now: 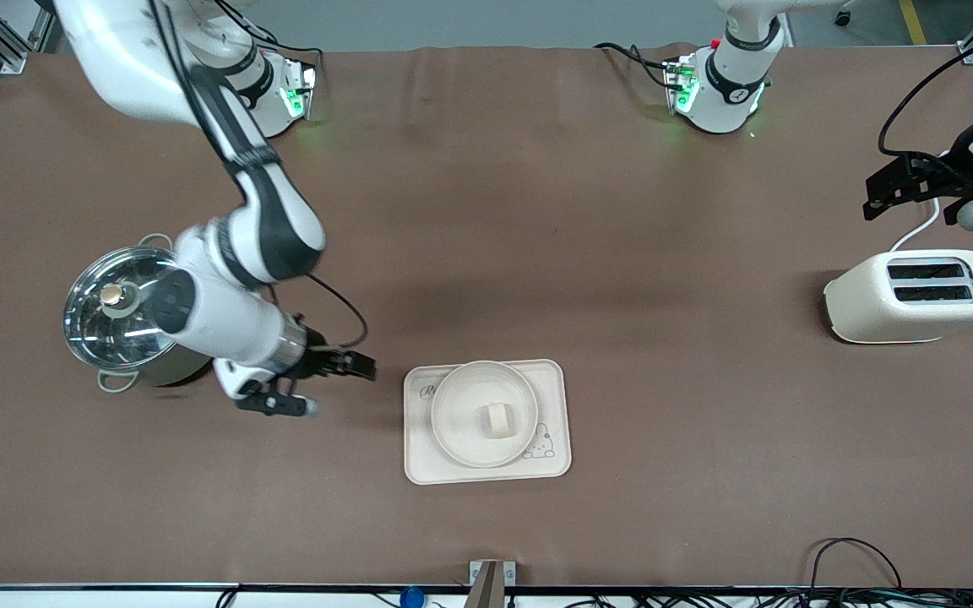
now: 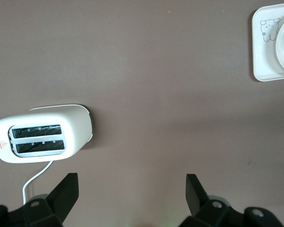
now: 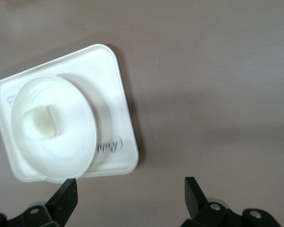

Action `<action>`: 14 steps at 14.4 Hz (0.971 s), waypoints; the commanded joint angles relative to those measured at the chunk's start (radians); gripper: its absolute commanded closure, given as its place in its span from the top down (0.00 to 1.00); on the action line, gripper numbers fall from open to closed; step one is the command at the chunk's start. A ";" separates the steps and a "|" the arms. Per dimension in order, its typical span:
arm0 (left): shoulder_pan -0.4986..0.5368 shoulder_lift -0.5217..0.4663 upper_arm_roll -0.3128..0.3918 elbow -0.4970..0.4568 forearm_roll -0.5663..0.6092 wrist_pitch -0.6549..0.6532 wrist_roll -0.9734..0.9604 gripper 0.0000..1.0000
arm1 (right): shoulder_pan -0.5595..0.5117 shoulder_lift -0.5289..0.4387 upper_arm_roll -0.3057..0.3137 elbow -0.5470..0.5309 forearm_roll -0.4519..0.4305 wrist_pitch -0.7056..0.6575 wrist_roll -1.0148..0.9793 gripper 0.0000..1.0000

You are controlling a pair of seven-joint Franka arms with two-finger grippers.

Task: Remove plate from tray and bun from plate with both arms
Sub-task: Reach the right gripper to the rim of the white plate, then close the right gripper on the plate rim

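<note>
The bun (image 1: 497, 419) sits in the plate (image 1: 453, 422), which rests on a tray (image 1: 554, 456) at the near middle of the table (image 1: 537, 211). The right gripper (image 1: 330, 384), fingers spread and empty, hangs over bare table between tray and a lidded pot (image 1: 119, 308) at the right arm's end. The left gripper (image 1: 917, 190), jaws apart and empty, hovers high over bare table beside a 2-slot toaster (image 1: 913, 295) at the left arm's end.
</note>
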 commanded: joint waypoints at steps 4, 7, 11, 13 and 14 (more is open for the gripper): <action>0.003 -0.002 -0.001 0.009 0.015 -0.020 0.014 1.00 | 0.084 0.252 -0.010 0.250 0.030 0.125 0.089 1.00; 0.005 -0.003 -0.001 0.009 0.015 -0.021 0.018 1.00 | 0.104 0.292 -0.010 0.301 0.028 0.129 0.094 0.93; 0.019 -0.005 -0.001 0.009 0.015 -0.028 0.019 1.00 | 0.121 0.352 -0.010 0.317 0.028 0.197 0.083 0.73; 0.019 -0.005 -0.001 0.009 0.015 -0.032 0.021 1.00 | 0.139 0.368 -0.011 0.323 0.027 0.208 0.085 0.62; 0.019 -0.005 -0.001 0.009 0.015 -0.034 0.021 1.00 | 0.141 0.368 -0.010 0.324 0.027 0.208 0.085 0.54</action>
